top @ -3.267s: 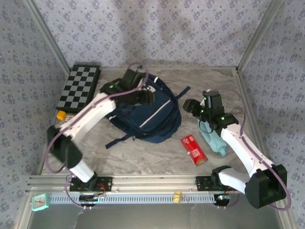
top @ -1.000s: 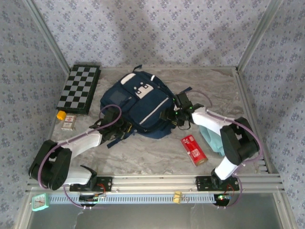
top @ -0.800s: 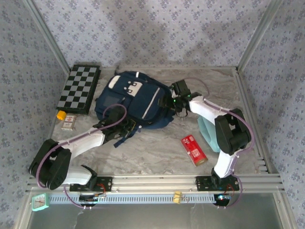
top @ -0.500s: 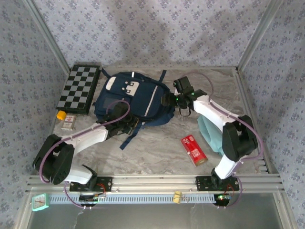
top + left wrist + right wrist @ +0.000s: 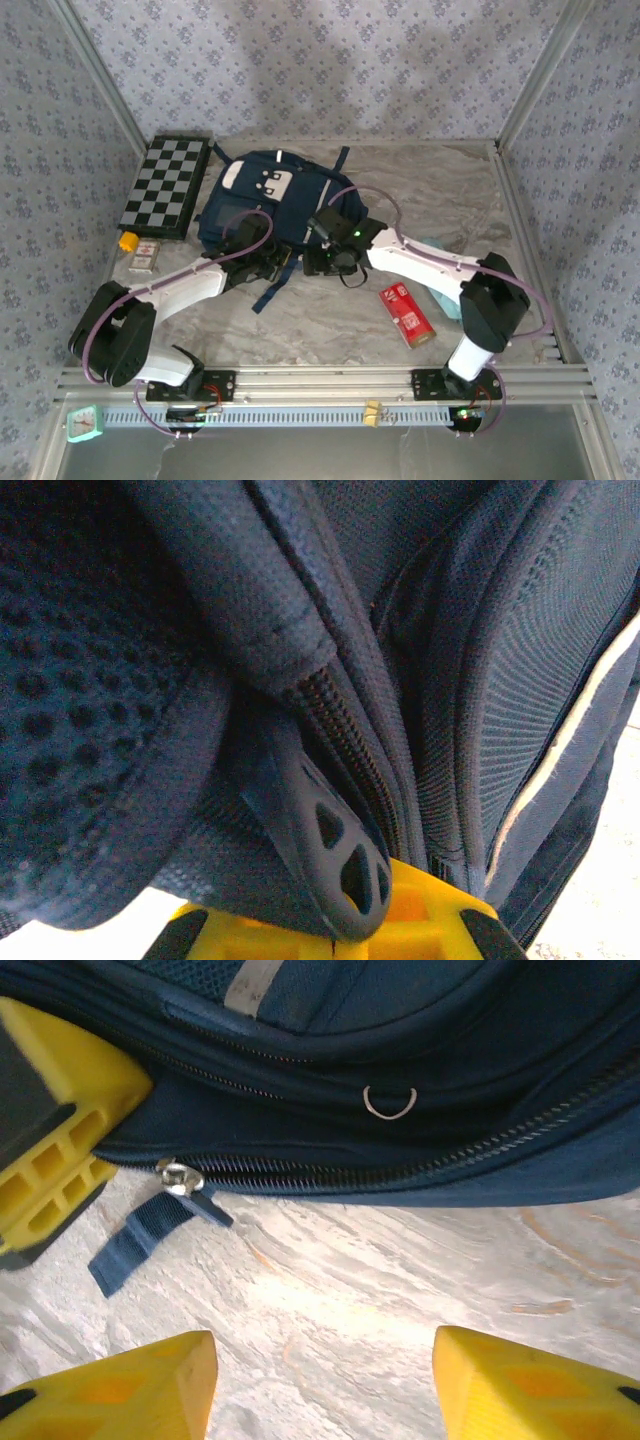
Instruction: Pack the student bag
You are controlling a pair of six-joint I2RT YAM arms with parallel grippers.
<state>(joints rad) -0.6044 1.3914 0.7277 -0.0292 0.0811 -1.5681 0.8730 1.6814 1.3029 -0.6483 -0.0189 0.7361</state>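
Note:
The student bag (image 5: pixel 270 195), a navy backpack with white patches, lies flat at the back left of the table. My left gripper (image 5: pixel 271 263) is at its near edge, shut on a dark rubbery pull tab (image 5: pixel 335 855) beside the zip. The left gripper (image 5: pixel 360 938) has bag fabric bunched over its yellow fingers. My right gripper (image 5: pixel 313 262) sits just right of it at the same edge. In the right wrist view the right gripper (image 5: pixel 325 1385) is open above bare marble. The bag's shut zip runs ahead of it, with a metal slider (image 5: pixel 178 1175) and a blue fabric pull (image 5: pixel 135 1240).
A chessboard (image 5: pixel 165 185) lies at the back left, with a small yellow item (image 5: pixel 128 241) and a small card box (image 5: pixel 146 256) near it. A red box (image 5: pixel 407 313) and a teal item (image 5: pixel 447 292) lie at the front right, under the right arm.
The bag has slid back and left, with the left gripper still shut on it. The right gripper has swung from the bag's right side to its near edge, beside the left gripper.

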